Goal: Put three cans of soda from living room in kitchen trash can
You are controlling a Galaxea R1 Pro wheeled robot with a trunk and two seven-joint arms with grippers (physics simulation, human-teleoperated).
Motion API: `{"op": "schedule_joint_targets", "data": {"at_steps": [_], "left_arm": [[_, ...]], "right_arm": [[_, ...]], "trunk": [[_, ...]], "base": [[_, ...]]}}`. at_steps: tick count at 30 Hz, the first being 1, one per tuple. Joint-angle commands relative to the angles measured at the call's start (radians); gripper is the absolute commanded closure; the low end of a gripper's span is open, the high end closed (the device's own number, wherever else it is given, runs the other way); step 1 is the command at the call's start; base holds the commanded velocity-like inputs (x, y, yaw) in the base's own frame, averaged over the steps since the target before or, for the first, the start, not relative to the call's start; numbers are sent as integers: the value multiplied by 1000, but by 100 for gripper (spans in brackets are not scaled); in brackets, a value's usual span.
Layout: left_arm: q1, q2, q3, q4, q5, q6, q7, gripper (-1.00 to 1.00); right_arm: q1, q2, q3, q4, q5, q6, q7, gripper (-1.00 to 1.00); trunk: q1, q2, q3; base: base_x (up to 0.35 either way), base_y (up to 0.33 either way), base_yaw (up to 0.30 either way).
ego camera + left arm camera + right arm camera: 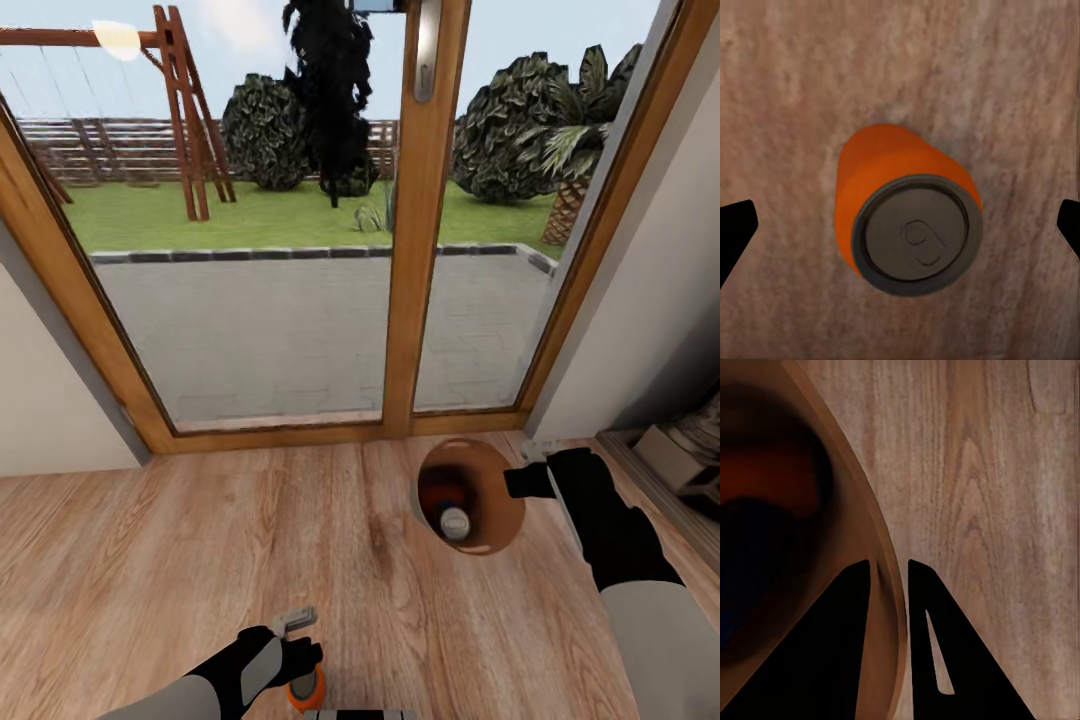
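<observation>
Carefully now: right gripper (889, 577) pinches the brown bin's rim (881, 540); left gripper (900, 225), jaws wide, should centre over the orange soda can (907, 217) before closing.

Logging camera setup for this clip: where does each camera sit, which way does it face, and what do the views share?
Head view: high on the robot, looking forward and down at the wood floor, glass door, trash can; both arms show.
Left wrist view: above a standing soda can, looking straight down; open left pincer tips at both edges.
Right wrist view: right pincer fingers straddle the trash can's rim.
Shared: head and left wrist see the can; head and right wrist see the bin.
</observation>
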Motion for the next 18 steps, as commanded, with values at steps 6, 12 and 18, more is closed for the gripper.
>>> {"op": "schedule_joint_targets", "data": {"at_steps": [6, 12, 18], "left_arm": [[0, -2, -1, 0, 0, -6, -6, -100], [0, -5, -1, 1, 0, -6, -9, -100], [0, -8, -1, 1, 0, -6, -9, -100]], "right_arm": [[39, 1, 1, -73, -19, 2, 3, 100], [51, 1, 1, -93, -20, 2, 3, 100], [53, 1, 1, -96, -19, 2, 3, 100]], "trunk": [[2, -1, -19], [3, -2, -31], [3, -2, -31]], "base": [[0, 0, 0], [0, 0, 0], [0, 0, 0]]}}
